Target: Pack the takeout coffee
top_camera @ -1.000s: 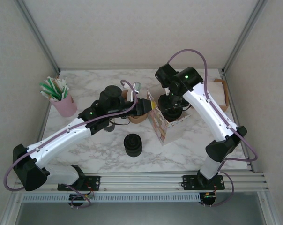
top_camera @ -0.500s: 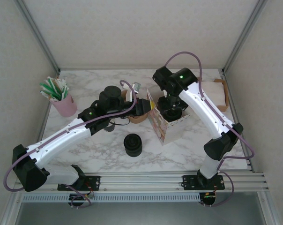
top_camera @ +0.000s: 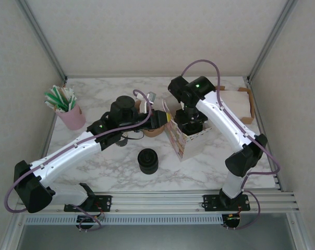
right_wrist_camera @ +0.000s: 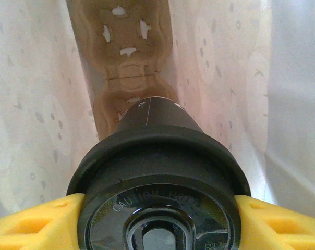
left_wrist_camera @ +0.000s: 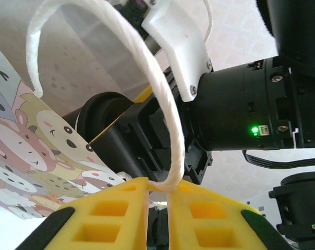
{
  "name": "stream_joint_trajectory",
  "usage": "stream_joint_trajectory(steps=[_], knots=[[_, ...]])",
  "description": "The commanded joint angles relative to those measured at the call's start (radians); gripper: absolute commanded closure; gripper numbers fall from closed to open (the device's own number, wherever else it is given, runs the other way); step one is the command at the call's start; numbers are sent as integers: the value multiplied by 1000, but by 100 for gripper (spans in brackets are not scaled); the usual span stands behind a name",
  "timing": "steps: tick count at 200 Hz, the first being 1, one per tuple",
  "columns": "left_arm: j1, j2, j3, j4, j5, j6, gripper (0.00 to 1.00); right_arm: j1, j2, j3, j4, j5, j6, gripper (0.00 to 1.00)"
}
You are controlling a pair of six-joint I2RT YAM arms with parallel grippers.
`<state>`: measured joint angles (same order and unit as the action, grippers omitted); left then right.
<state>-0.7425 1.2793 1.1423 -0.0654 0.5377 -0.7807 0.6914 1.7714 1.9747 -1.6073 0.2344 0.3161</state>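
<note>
The takeout coffee (right_wrist_camera: 156,205), a dark cup with a round black lid, hangs inside the paper bag (top_camera: 184,139) with my right gripper (right_wrist_camera: 157,221) shut on its lid, one yellow fingertip (right_wrist_camera: 35,223) on either side. Below the cup, a brown moulded cup carrier (right_wrist_camera: 123,62) lies on the bag's floor. My left gripper (left_wrist_camera: 158,190) is shut on the bag's white rope handle (left_wrist_camera: 165,99), which loops up from between the yellow pads. In the top view, the left gripper (top_camera: 165,119) sits at the bag's left rim and the right gripper (top_camera: 192,123) reaches down into the bag.
A stack of black lids (top_camera: 147,160) stands in front of the bag. A pink cup of straws (top_camera: 70,113) is at the back left. A cardboard box (top_camera: 243,103) sits at the back right. Brown cups (top_camera: 153,130) lie under the left wrist.
The right arm's wrist and forearm have shifted a little to the left over the bag. The left arm has held still on the handle.
</note>
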Motion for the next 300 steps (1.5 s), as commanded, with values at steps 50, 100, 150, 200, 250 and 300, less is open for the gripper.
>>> stream_joint_trajectory(steps=[50, 100, 150, 200, 250, 300], knots=[[12, -14, -12, 4, -2, 23, 83, -20, 13, -55, -60, -29, -30, 34], [19, -14, -13, -1, -5, 25, 84, -36, 2, -86, -20, -61, -43, 34], [22, -12, -18, -2, -7, 23, 85, -53, -3, -109, 21, -92, -51, 34], [25, -12, -17, -3, -7, 24, 85, -68, -13, -135, 49, -105, -51, 34], [29, -17, -20, -4, -13, 24, 84, -74, -24, -154, 74, -122, -48, 34], [32, -14, -13, -11, -9, 28, 84, -77, -40, -172, 89, -125, -49, 34]])
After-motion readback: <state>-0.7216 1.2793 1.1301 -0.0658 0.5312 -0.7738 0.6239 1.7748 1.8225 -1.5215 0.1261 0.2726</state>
